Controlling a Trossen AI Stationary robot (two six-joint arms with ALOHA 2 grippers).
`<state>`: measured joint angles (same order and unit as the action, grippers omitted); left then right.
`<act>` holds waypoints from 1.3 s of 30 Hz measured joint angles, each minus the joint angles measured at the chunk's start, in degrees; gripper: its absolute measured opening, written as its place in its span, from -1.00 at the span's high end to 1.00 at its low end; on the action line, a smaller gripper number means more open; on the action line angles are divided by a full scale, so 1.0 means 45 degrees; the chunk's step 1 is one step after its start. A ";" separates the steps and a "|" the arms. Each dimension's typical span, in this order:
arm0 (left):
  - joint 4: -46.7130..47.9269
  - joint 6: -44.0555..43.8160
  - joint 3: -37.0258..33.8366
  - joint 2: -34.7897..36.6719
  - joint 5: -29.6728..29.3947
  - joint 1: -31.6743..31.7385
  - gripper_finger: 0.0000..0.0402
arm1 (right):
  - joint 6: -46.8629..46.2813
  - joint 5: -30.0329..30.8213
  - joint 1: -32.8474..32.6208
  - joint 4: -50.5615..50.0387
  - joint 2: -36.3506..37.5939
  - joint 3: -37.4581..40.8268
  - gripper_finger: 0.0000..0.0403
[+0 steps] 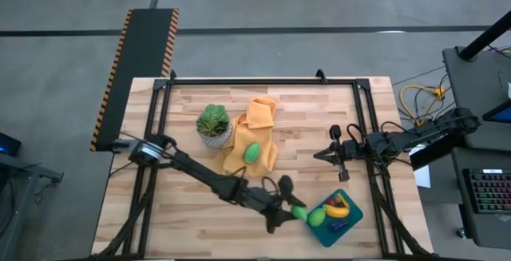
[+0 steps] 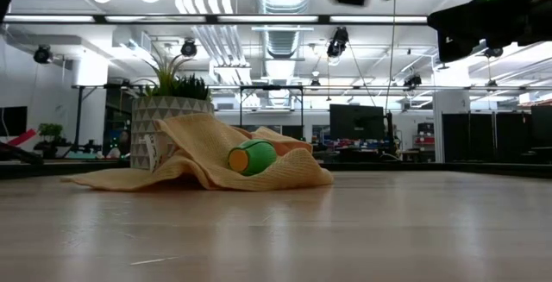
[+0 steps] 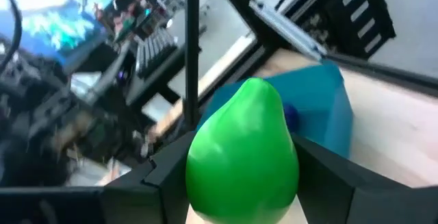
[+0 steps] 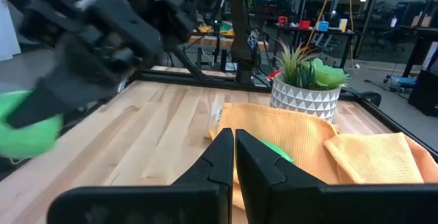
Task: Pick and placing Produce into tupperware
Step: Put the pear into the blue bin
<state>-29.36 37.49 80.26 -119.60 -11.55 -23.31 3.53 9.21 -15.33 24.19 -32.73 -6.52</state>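
My left gripper (image 1: pixel 294 211) is shut on a green pear-shaped toy (image 3: pixel 243 159), held above the table just left of the teal tupperware (image 1: pixel 351 217). The tupperware stands near the table's front right and holds a green piece (image 1: pixel 317 216), a yellow banana (image 1: pixel 336 210) and a small dark blue-purple piece (image 1: pixel 336 226). Another green toy (image 1: pixel 251 152) lies on the orange cloth (image 1: pixel 257 129); it also shows in the low view (image 2: pixel 251 157). My right gripper (image 1: pixel 321 156) hovers shut and empty at mid-right, above the table. My left gripper pinches the green pear's wide lower body (image 3: pixel 205 176) between its two fingers, one finger on each side. The pear's narrow end (image 3: pixel 256 90) points away from the wrist toward the tupperware. The pear is lifted clear of the table.
A leafy plant in a white patterned pot (image 1: pixel 213 125) stands beside the cloth at the table's middle left. A black frame rail (image 1: pixel 263 80) runs round the table's edges. Bare wood lies between the cloth and the tupperware.
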 joint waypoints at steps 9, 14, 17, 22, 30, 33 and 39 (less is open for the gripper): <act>0.1165 0.0079 0.3540 -0.1791 0.1844 0.0150 0.03 | -0.0060 0.0000 0.0000 -0.0052 0.0009 0.0000 0.96; 0.1301 -0.0478 0.4924 -0.2910 0.2855 0.0248 0.03 | -0.0115 -0.0005 0.0000 -0.0084 0.0009 0.0000 0.96; 0.1370 -0.0558 0.5605 -0.3639 0.2946 0.0277 0.03 | -0.0118 -0.0010 0.0000 -0.0093 0.0009 0.0000 0.96; 0.1360 -0.0633 0.6239 -0.4361 0.3236 0.0279 0.03 | -0.0109 -0.0013 0.0000 -0.0094 0.0014 0.0000 0.96; 0.1336 -0.1256 0.6253 -0.4471 0.3523 0.0362 0.03 | -0.0107 -0.0010 0.0000 -0.0201 0.0014 0.0000 0.96; 0.1321 -0.1261 0.6253 -0.4471 0.3526 0.0380 0.03 | -0.0108 -0.0013 0.0000 -0.0200 0.0009 0.0000 0.96; 0.1311 -0.1443 0.6062 -0.4471 0.3526 0.0461 0.03 | -0.0108 -0.0015 0.0000 -0.0200 0.0009 0.0000 0.96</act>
<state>-23.47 30.99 107.54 -139.72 4.32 -21.24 3.05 9.15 -15.33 23.29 -32.68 -6.52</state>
